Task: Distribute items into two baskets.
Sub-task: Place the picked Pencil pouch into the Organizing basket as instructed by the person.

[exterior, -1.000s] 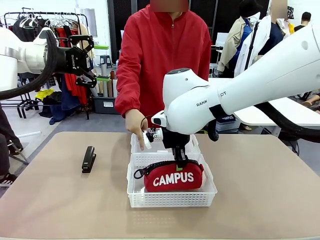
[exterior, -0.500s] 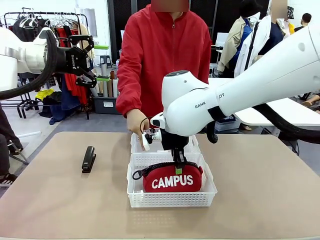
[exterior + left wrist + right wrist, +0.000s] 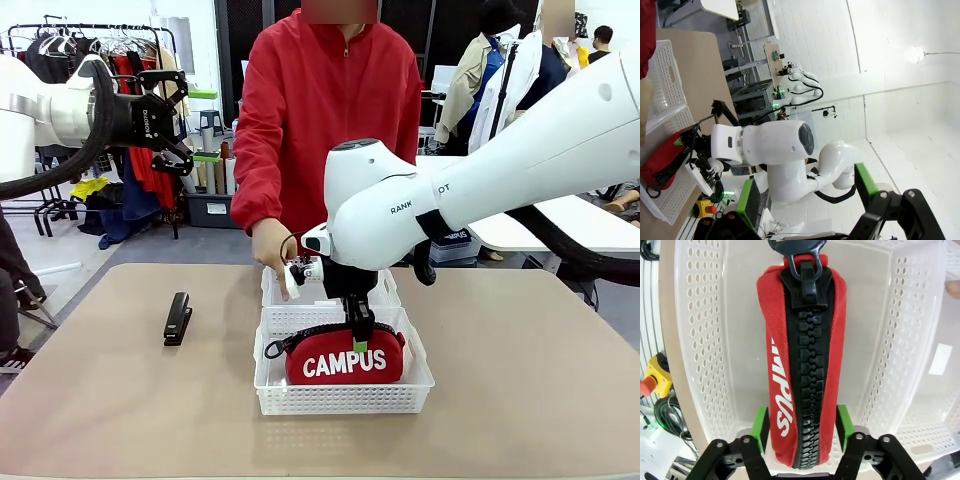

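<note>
The red "CAMPUS" pouch [image 3: 344,355] lies in the near white basket [image 3: 340,398], zip upward. My right gripper [image 3: 358,335] stands over its top, open. In the right wrist view its green pads straddle the pouch [image 3: 802,365] with a thin gap on each side, and the pouch rests on the basket's floor [image 3: 700,340]. The far basket [image 3: 385,290] sits directly behind the near one. The black stapler [image 3: 178,318] lies on the table to the left. My left gripper [image 3: 175,120] hangs open high at the upper left, holding nothing.
A person in a red jacket stands at the far side, one hand [image 3: 272,250] at the far basket's left rim. The brown table [image 3: 520,380] has free room right of the baskets. A clothes rack stands behind at the left.
The right gripper's jaws have spread apart off the pouch, which has settled slightly lower in the near basket. The left arm has not moved.
</note>
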Available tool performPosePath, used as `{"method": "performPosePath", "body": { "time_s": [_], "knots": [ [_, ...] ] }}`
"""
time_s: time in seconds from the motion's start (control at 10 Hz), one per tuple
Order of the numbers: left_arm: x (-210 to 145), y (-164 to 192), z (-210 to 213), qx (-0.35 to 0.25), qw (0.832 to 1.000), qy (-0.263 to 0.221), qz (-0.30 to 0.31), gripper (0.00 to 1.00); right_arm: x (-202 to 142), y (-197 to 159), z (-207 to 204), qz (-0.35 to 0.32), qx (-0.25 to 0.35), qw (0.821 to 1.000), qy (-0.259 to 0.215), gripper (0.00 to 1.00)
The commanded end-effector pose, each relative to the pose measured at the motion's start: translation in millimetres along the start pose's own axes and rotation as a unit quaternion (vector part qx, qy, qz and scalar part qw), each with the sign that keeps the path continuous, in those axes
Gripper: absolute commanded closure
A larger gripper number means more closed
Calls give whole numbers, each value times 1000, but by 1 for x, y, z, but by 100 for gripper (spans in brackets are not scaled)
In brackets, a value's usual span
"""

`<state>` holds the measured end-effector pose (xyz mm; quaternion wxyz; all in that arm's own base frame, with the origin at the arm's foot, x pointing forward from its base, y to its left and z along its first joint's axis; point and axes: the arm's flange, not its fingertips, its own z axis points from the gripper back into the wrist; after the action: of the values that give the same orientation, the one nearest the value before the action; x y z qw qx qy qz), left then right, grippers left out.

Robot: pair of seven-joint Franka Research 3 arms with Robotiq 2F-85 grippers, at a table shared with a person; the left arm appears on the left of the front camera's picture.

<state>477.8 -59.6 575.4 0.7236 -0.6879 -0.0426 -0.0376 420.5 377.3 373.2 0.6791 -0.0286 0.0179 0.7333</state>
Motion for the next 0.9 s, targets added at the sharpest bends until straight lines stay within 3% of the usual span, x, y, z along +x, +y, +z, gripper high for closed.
{"method": "performPosePath", "body": {
  "time_s": [0.0, 0.6, 0.8],
  "knots": [
    [0, -2, 1, -1, 1000, -1, -2, 0, -8, 4, 8, -12, 8, 1000, -23, 0],
    [0, -2, 1, -1, 1000, -1, -2, 0, -16, 0, 20, -30, 7, 998, -56, 0],
    [0, -2, 1, -1, 1000, -1, -2, 0, -8, -4, 18, -35, 8, 999, -38, 0]
  ]
}}
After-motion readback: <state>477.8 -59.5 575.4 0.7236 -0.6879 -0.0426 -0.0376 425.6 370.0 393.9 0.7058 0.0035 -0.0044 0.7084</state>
